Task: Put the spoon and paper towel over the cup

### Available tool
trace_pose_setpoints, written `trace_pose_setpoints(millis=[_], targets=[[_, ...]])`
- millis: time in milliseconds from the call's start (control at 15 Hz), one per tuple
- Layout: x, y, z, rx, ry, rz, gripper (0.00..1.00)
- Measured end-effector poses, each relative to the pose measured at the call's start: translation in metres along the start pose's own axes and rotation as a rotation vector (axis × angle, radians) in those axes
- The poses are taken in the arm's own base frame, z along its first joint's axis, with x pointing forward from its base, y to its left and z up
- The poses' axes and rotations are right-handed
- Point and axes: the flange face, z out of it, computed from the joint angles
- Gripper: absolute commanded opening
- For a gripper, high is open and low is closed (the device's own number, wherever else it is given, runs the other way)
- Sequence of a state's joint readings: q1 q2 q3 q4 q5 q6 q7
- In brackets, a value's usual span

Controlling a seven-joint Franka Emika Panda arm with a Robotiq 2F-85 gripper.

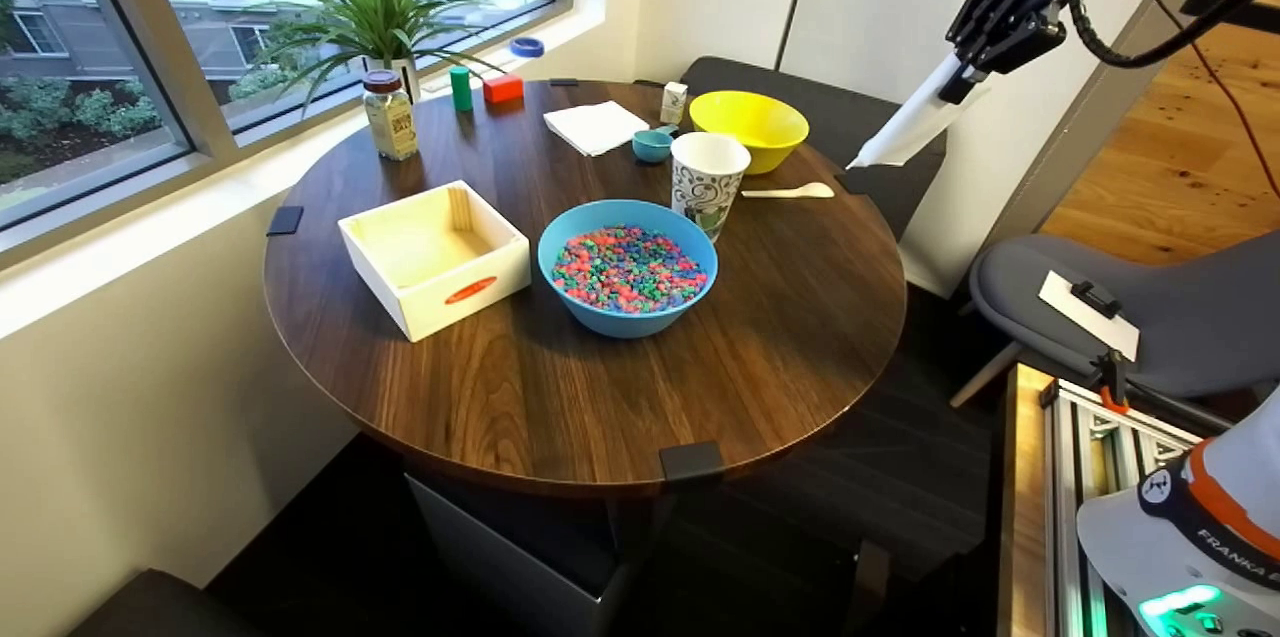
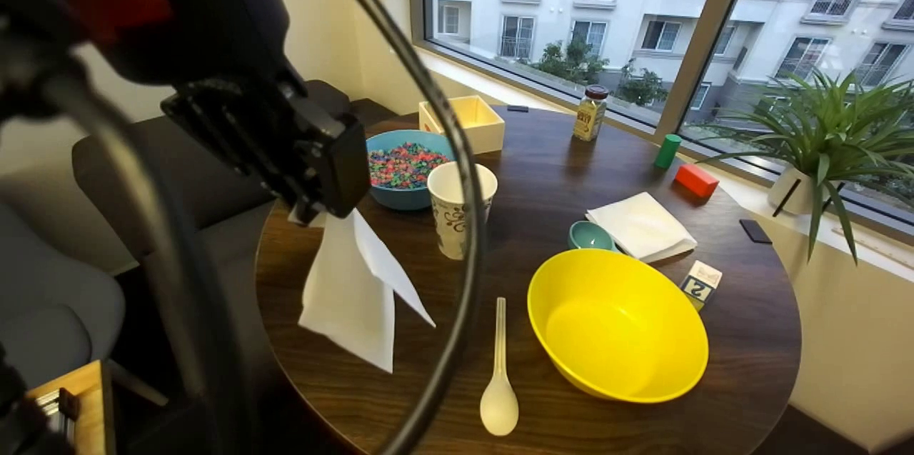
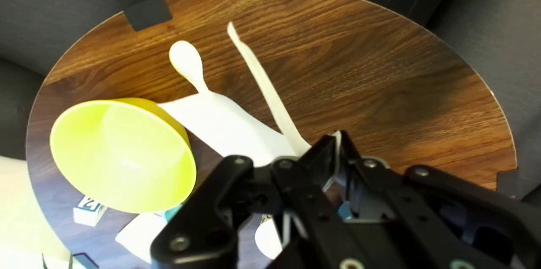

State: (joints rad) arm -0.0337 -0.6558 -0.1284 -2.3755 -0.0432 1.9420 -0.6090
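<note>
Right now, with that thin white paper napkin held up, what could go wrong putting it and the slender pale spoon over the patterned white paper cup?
The napkin hangs loosely from the black end effector, so it may drape off-centre or slide off the cup. That open-topped cup looks light; a brush could tip it. The spoon lies near the round yellow bowl, so reaching down may bump the bowl.

The black pincer [image 3: 337, 139] hangs aslant, pointing downward — its two fingers [image 2: 350, 171] clamped firmly together.

wrist view, spoon [image 3: 186, 60] and cup [image 3: 268, 240] partly hidden
</note>
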Motion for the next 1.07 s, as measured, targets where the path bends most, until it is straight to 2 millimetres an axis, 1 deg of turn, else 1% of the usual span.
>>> trace_pose_setpoints(millis=[200,400,733,1067], targets=[[0.021,-0.008,-0.013,-0.064,-0.006,-0.073,0.01],[0.043,-0.012,-0.020,-0.138,-0.004,-0.146,0.01],[0.076,-0.011,-0.017,-0.222,0.000,-0.252,0.01],[0.105,-0.004,-0.014,-0.262,0.047,-0.282,0.01]])
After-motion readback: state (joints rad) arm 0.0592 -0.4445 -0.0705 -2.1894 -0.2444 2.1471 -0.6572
